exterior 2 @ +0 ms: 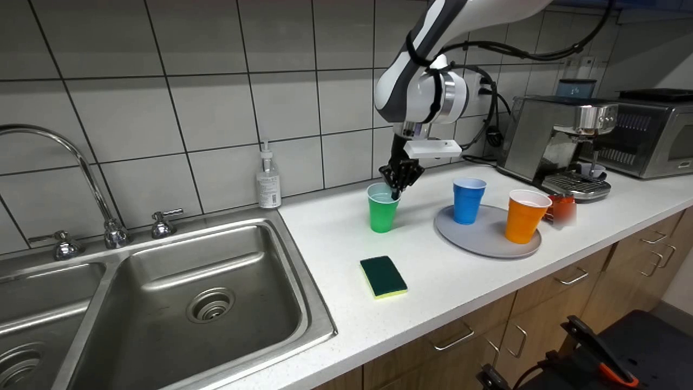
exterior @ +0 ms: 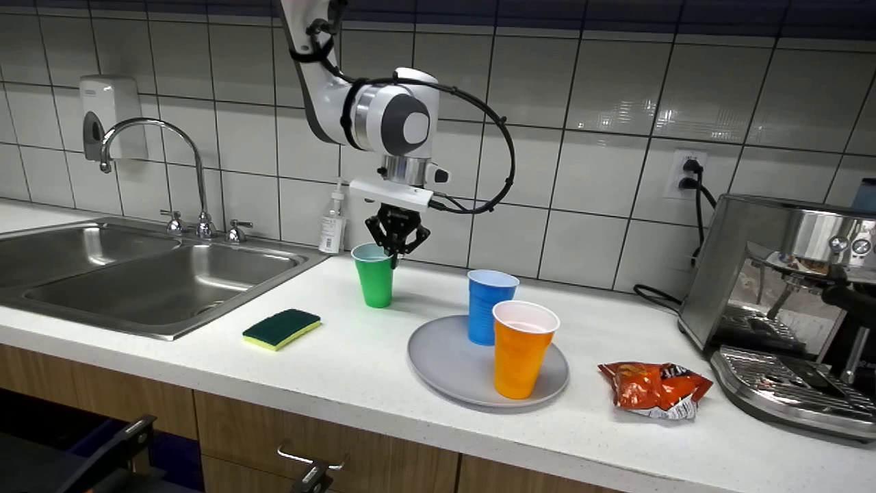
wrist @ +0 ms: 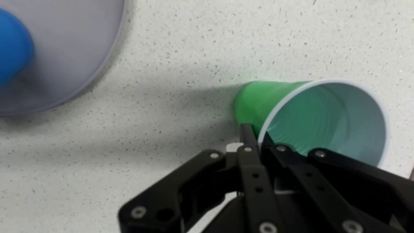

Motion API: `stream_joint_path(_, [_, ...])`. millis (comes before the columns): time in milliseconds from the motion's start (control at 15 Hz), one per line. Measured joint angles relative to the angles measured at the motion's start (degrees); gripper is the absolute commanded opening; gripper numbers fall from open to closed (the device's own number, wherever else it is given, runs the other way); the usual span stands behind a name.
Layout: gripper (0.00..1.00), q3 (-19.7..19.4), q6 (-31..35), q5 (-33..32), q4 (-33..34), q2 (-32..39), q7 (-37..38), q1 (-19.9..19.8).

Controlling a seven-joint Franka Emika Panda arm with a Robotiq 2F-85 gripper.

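Wrist view: the jaws, drawn nearly together, pinch the rim of the green plastic cup (wrist: 310, 113) on the side toward the grey plate (wrist: 85, 48); the cup stands upright on the worktop (wrist: 181, 58), long axis vertical.

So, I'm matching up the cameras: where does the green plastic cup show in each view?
In an exterior view, the green plastic cup is slightly left of center.
In an exterior view, the cup is slightly right of center.
In the wrist view, the cup is right of center, rim between the jaws.
Shared landmark: the gray plate, visible in all three.
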Motion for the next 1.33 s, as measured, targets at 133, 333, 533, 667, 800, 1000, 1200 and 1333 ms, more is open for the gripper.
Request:
stream_joint_path(133, [0.01,0.00,-0.17,0.00,-0.53,-0.52,-0.06,-0.08])
stream_joint_path(333, [0.01,0.01,-0.78,0.09,-0.88,-0.97,-0.50,-0.49])
stream_joint_path(533, [0.01,0.13,-2.56,0.76,-0.99,-1.97,-2.41,-1.44])
stream_joint_path(667, [0.01,0.18,-4.32,1.69,-1.14,-3.18,-4.14,-2.24])
stream_joint_path(800, [0.01,0.18,-5.57,2.77,-1.91,-4.93,-5.41,-2.83])
stream_joint_path(1000, [0.01,0.13,-5.64,4.51,-4.87,-8.33,-5.49,-2.99])
stream_joint_path(1200, [0.01,0.12,-5.37,6.27,-8.91,-12.04,-4.22,-2.71])
stream_joint_path(1333, [0.01,0.03,-4.73,6.88,-11.80,-14.49,-2.25,-2.27])
